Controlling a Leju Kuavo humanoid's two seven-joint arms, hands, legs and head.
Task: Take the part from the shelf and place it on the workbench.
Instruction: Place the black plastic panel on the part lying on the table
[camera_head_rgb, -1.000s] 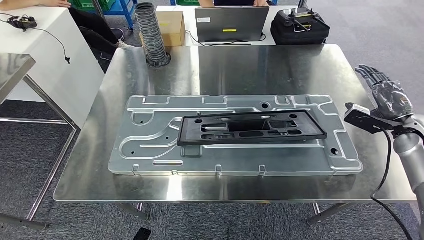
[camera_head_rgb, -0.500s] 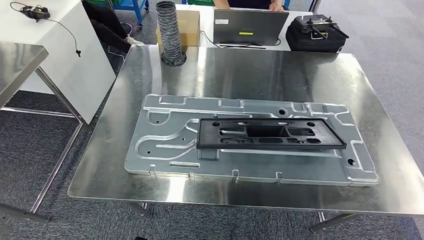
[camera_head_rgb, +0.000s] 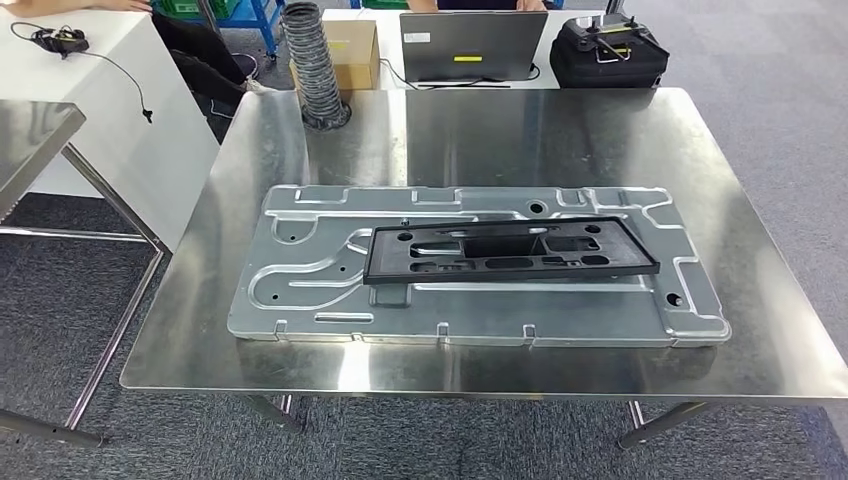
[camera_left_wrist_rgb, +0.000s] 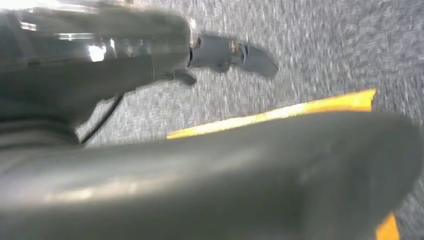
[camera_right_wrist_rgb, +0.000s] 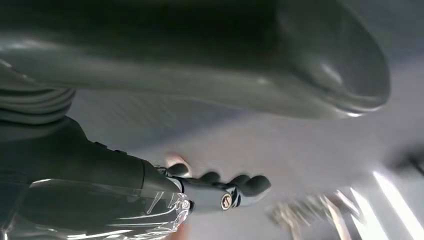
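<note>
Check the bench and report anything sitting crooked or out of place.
The black frame lies slightly askew on the metal panel, its right end overlapping the panel's raised ribs rather than lining up with them. Nothing spilled or visibly damaged.

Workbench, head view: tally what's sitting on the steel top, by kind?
Stamped metal panel: 1
Black plastic frame, lying on the panel: 1
Black corrugated hose, upright at the far left corner: 1
Total: 3

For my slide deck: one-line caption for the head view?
Black plastic frame lying on a stamped metal panel atop the steel workbench.
</note>
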